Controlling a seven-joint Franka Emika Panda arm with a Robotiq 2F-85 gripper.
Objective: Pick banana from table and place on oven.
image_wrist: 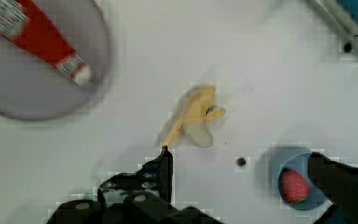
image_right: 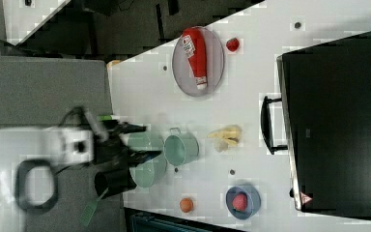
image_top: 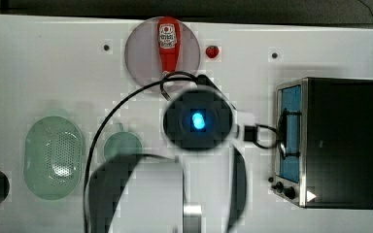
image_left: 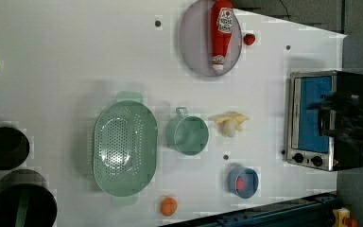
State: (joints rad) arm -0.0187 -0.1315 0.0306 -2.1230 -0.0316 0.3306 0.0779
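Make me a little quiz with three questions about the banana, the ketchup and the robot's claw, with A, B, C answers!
1. Where is the banana?
A. on the white table
B. on top of the oven
C. inside the green cup

2. What colour is the ketchup bottle lying on the round plate?
A. blue
B. red
C. green

3. How is the gripper?
A. shut on the banana
B. shut on nothing
C. open

Answers:
1 A, since the left view shows it lying on the tabletop between cup and oven.
2 B, its body is red with a white cap.
3 C, the wrist view shows both fingers far apart, the banana lying free.
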